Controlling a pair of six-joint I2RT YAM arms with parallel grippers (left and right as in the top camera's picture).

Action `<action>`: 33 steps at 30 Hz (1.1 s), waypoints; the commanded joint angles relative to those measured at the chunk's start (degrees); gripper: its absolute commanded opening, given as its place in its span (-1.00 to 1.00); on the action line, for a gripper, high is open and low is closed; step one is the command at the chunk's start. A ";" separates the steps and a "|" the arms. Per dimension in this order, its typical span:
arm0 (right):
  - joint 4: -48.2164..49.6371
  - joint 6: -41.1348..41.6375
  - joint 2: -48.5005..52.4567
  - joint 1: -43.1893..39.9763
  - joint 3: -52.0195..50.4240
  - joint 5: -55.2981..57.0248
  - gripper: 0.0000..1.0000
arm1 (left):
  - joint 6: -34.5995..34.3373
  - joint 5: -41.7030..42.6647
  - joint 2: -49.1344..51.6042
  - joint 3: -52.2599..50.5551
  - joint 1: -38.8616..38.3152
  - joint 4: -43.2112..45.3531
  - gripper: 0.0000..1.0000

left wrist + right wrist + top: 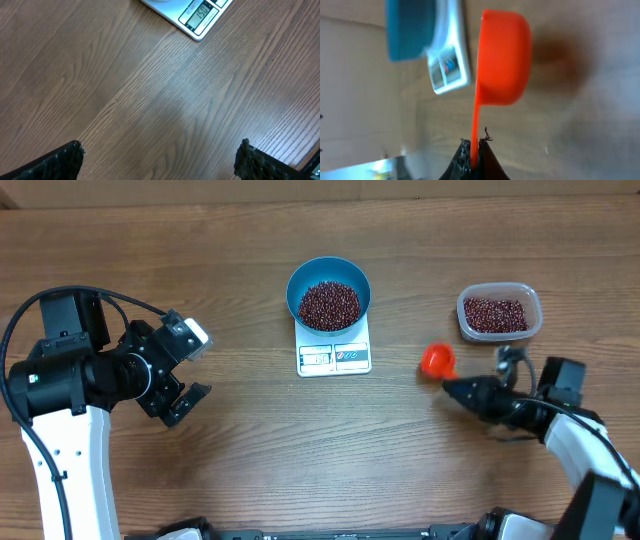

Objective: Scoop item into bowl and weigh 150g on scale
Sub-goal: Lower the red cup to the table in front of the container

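Far left: the left jaws stand wide apart with nothing between them, hovering over bare tabletop [250, 460] well clear of the work, presumably parked so they cannot nudge the scale [335, 358]. Centre: the blue bowl [296, 285] sits on the scale, leaving the display edge uncovered and readable. It holds a maroon heap of beans [329, 305]. In the left wrist view the display [200, 12] appears to show the target figure, so you can judge the weighing essentially complete. Right of the scale: the right jaws are closed on the thin handle of the red scoop [437, 360], which is held between scale and tub, apart from both. It looks empty from overhead. Far right: the clear tub [535, 305] holds the remaining beans.
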 commanded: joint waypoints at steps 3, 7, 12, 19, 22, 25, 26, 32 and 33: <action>0.07 2.82 4.02 -0.09 -0.76 -0.59 -0.92 | 1.97 -0.20 0.09 0.13 -0.02 -0.13 0.99; 0.57 2.82 6.84 -0.11 -0.76 -0.59 -0.92 | 1.97 -0.20 0.09 0.13 0.00 -0.13 0.99; 0.72 2.84 7.58 -0.09 -0.76 2.12 -0.37 | 1.97 -0.20 0.09 0.13 0.00 -0.13 0.99; 0.76 2.84 7.58 -0.11 -0.74 10.03 0.53 | 1.97 -0.20 0.09 0.13 0.00 -0.11 0.99; 1.42 2.84 7.58 -0.11 -0.74 13.68 0.87 | 1.97 -0.20 0.09 0.13 0.00 -0.11 0.99; 2.71 2.86 7.58 -0.11 -0.57 16.61 1.00 | 1.97 -0.20 0.09 0.13 0.00 -0.11 1.00; 2.95 2.97 7.58 -0.11 -0.28 17.16 1.00 | 1.95 -0.20 0.09 0.13 0.00 -0.13 0.99; -6.99 12.13 6.71 -0.09 8.17 33.64 1.00 | 1.97 -0.20 0.09 0.13 0.00 -0.11 0.99; -9.09 12.98 6.54 -0.09 9.55 36.61 1.00 | 1.97 -0.20 0.09 0.13 0.00 -0.11 0.99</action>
